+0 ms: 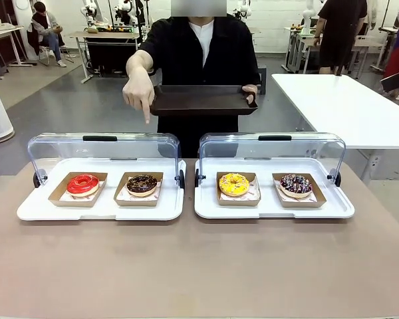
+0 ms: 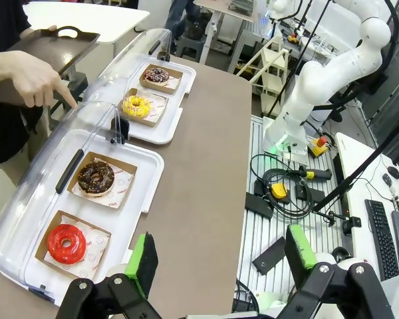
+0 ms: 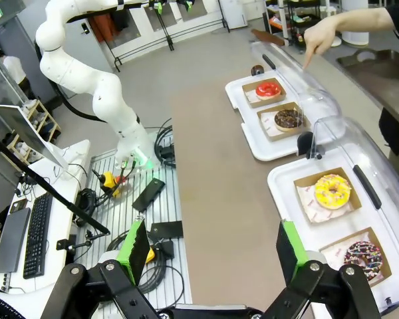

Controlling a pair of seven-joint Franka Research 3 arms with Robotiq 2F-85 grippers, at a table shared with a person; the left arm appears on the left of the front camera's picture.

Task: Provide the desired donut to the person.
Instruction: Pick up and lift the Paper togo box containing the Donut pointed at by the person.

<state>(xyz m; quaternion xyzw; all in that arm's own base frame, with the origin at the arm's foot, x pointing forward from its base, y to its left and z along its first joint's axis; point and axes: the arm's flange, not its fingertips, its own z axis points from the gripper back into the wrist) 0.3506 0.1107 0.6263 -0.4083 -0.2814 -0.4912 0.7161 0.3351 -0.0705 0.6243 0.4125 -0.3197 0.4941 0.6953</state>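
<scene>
The person [image 1: 199, 46] in a black shirt stands at the far side, holding a dark brown tray [image 1: 203, 100] in one hand. The other hand [image 1: 138, 93] points a finger down over the left case, roughly above the chocolate donut [image 1: 141, 184]. A red donut [image 1: 83, 184] lies to its left. The right case holds a yellow donut [image 1: 233, 184] and a dark sprinkled donut [image 1: 296, 185]. My left gripper [image 2: 221, 256] is open, held up well above table height, away from the red donut [image 2: 66, 242]. My right gripper [image 3: 211, 251] is open too, held up well away from the sprinkled donut [image 3: 363, 254].
Each donut sits in a brown paper tray on a white serving tray [image 1: 100, 211] with its clear lid [image 1: 103, 149] swung up at the back. A white table [image 1: 346, 106] stands at the far right. Cables and a keyboard [image 2: 386, 229] lie beside the arm bases.
</scene>
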